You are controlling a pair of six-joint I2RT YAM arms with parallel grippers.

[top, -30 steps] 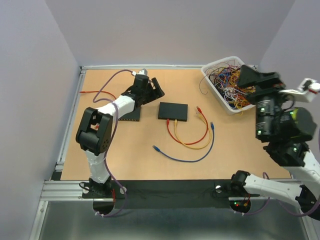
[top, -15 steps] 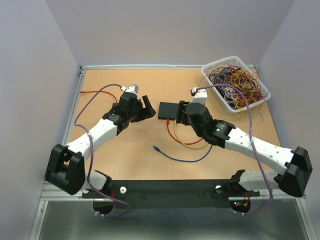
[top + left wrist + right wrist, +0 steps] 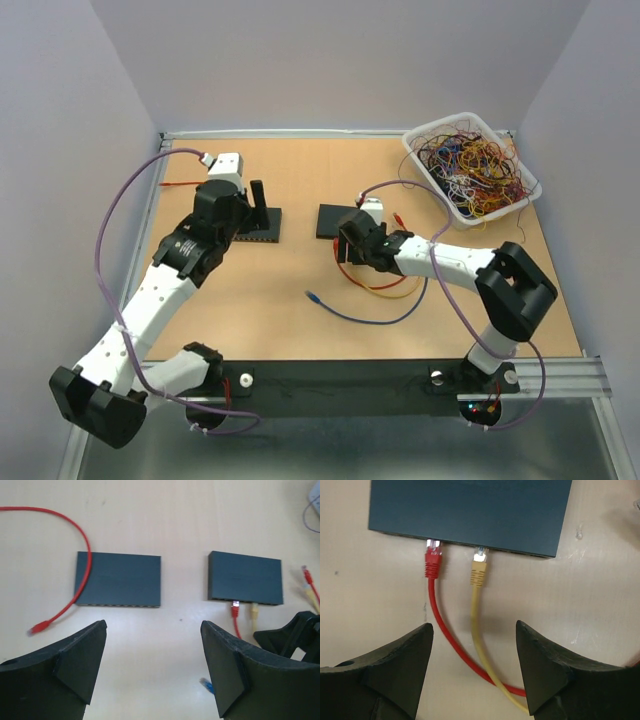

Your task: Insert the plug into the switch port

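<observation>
Two black switches lie on the table: a left one (image 3: pixel 258 228) (image 3: pixel 117 578) and a right one (image 3: pixel 336 220) (image 3: pixel 245 576) (image 3: pixel 470 510). A red plug (image 3: pixel 433 560) (image 3: pixel 234 609) and a yellow plug (image 3: pixel 479 567) (image 3: pixel 254 611) sit in the right switch's front ports. A blue cable's loose plug (image 3: pixel 312 296) (image 3: pixel 206 685) lies on the table in front. My left gripper (image 3: pixel 255 208) (image 3: pixel 152 665) is open and empty above the left switch. My right gripper (image 3: pixel 352 243) (image 3: pixel 475 665) is open and empty, just in front of the right switch, over the red and yellow cables.
A white bin (image 3: pixel 425 170) of tangled cables stands at the back right. A loose red cable (image 3: pixel 185 185) (image 3: pixel 75 530) crosses the left switch, its plug (image 3: pixel 39 626) on the table. The blue cable (image 3: pixel 375 318) loops across the table's middle.
Both arms have swung. The left gripper has drawn back left over the left switch. The right arm has folded in, its gripper now close to the right switch's front.
</observation>
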